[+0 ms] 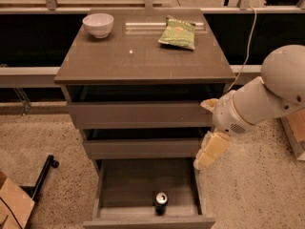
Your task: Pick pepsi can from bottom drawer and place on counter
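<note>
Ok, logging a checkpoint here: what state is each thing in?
bottom drawer: pulled open.
pepsi can: upright inside, near the front.
white bowl: upright on the counter.
green snack bag: flat on the counter.
gripper: right of the cabinet, above the drawer, clear of the can.

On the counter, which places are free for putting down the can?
The counter is bare across its front half, also between white bowl and green snack bag. The back holds only the bowl and the bag. The gripper hangs by the middle drawer right side.
</note>
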`<state>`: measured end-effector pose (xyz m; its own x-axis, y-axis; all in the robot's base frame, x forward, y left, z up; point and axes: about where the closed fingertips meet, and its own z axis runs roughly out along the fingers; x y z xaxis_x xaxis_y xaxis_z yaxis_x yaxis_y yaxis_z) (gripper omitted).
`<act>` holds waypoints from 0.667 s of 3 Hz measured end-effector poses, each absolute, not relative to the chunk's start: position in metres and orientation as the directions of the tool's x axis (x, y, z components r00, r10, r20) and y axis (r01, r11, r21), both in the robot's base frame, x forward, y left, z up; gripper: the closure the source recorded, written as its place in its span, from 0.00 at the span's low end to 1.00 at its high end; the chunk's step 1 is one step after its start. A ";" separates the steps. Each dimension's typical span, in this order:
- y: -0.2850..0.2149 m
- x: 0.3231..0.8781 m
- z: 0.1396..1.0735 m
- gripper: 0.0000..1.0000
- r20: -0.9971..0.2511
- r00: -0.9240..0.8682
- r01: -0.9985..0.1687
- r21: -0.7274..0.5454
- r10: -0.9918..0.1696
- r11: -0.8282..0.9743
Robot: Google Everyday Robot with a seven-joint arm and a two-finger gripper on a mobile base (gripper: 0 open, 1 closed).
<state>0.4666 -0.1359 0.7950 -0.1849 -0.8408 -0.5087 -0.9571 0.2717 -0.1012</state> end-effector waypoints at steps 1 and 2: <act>-0.132 0.463 0.782 0.00 -0.471 -0.203 -0.957 -0.087 -0.859 0.275; -0.124 0.461 0.741 0.00 -0.465 -0.252 -0.952 -0.040 -0.849 0.305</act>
<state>0.4611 -0.1241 0.7407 -0.2524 -0.8486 -0.4649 -0.9516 0.3047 -0.0396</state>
